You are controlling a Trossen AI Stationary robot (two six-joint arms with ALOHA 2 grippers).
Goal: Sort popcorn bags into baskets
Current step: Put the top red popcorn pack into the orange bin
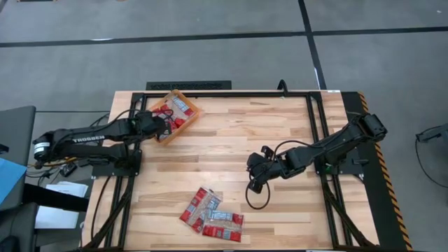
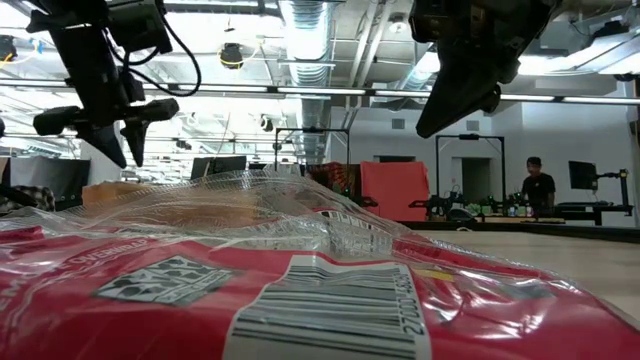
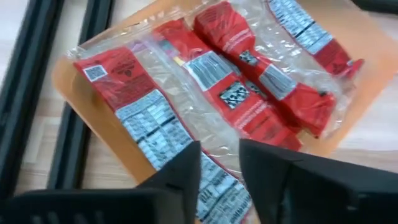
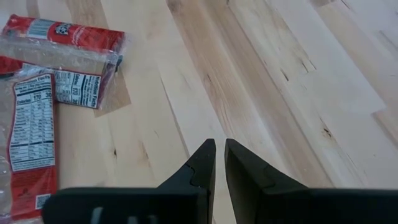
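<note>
A popcorn bag (image 2: 300, 300) against the low camera hides the table beyond it. The basket (image 1: 190, 120) is partly covered by the left gripper (image 1: 165, 123); its packet count cannot be told.

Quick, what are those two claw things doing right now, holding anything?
Left tool: open, empty, over the orange basket of popcorn bags.
Right tool: nearly shut, holding nothing, above bare table.

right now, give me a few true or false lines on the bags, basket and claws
1. The basket holds several bags. True.
2. The left claw hangs over the basket. True.
3. The right claw grips a bag. False: its fingers are nearly shut on nothing, over bare table.
4. No bags are left outside the basket. False: loose bags lie at the table's near edge.
5. The left claw is open. True.
</note>
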